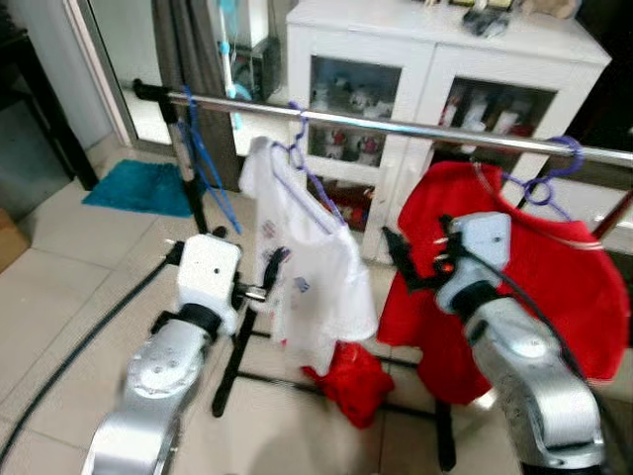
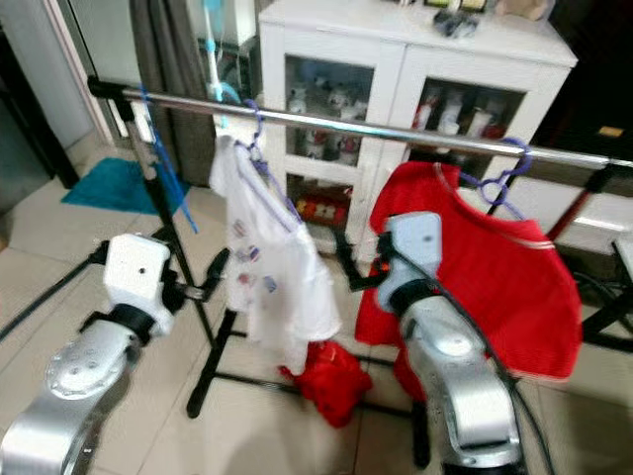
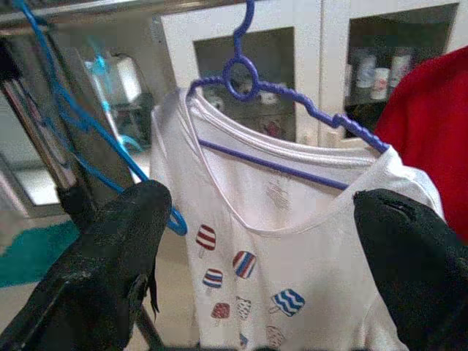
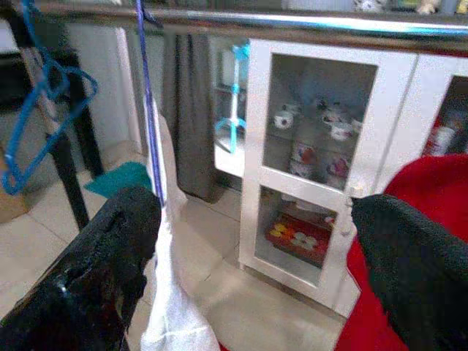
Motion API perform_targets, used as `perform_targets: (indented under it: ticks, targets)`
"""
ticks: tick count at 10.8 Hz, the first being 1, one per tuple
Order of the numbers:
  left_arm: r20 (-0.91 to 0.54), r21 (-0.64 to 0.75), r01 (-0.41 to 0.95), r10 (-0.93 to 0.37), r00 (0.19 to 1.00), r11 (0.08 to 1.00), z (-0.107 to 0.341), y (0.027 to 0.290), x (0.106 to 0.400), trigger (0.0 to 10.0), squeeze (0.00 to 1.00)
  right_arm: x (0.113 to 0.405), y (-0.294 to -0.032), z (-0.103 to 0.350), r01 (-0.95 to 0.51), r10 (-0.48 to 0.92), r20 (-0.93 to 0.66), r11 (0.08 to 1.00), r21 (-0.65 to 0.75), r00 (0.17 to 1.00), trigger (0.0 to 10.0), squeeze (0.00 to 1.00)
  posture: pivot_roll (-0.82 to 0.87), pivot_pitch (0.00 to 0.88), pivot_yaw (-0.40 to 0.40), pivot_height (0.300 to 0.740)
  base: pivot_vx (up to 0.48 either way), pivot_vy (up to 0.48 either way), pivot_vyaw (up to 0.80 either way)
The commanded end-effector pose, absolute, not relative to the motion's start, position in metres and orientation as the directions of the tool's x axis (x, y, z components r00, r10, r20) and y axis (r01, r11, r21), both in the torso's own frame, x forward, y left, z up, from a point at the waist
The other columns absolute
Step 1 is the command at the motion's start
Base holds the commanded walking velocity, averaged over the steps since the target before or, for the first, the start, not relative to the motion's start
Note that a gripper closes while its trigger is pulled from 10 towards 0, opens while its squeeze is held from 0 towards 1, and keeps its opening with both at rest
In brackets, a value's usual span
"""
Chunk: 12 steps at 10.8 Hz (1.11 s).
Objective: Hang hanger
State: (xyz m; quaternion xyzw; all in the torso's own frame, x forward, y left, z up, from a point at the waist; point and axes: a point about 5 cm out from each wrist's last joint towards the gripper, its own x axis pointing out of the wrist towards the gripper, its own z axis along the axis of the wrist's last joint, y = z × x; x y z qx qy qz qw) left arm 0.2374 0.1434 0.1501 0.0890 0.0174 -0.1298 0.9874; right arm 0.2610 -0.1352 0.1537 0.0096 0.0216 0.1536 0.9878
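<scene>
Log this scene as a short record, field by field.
rail: metal rail across the view
white shirt: white shirt on purple hanger, hooked on the rail
red shirt: red shirt on a second purple hanger, on the rail
empty hanger: blue hanger at the rail's left end
floor: red cloth under the rack
left gripper: open, facing the white shirt
right gripper: open, holding nothing

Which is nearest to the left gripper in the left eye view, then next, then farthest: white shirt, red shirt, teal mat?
From the left gripper:
1. White shirt, hanging on the rail right beside the fingers, toward the robot's right.
2. Red shirt, hanging farther right along the rail.
3. Teal mat, on the floor beyond the rack, to the left.
</scene>
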Motion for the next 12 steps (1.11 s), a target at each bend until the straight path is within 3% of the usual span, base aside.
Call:
perform_targets:
  ticks: [1, 4, 9, 12]
  targets:
    - [-0.061, 0.172, 0.271, -0.264, 0.962, 0.947, 0.149, 0.141, 0.237, 10.0, 0.00, 0.263, -0.144, 0.160, -0.263, 0.263, -0.006, 0.964, 0.025, 0.965, 10.0, 0.00, -0.02, 0.000, 0.000, 0.740, 0.000, -0.274, 0.00]
    - [-0.056, 0.173, 0.270, -0.264, 0.963, 0.947, 0.151, 0.140, 0.239, 10.0, 0.00, 0.266, -0.147, 0.167, -0.237, 0.236, 0.024, 0.971, 0.029, 0.971, 10.0, 0.00, -0.02, 0.000, 0.002, 0.740, 0.000, -0.271, -0.72]
    - [0.008, 0.146, 0.176, -0.179, 0.984, 0.973, 0.162, 0.152, 0.249, 10.0, 0.00, 0.279, -0.148, 0.167, -0.195, 0.195, -0.005, 0.981, -0.012, 0.981, 10.0, 0.00, -0.01, 0.000, 0.004, 0.740, 0.000, -0.053, 0.00]
    - [-0.007, 0.144, 0.201, -0.202, 0.979, 0.969, 0.162, 0.151, 0.251, 10.0, 0.00, 0.290, -0.144, 0.170, -0.195, 0.195, -0.007, 0.981, -0.004, 0.981, 10.0, 0.00, -0.01, 0.000, 0.008, 0.740, 0.305, 0.000, -0.33]
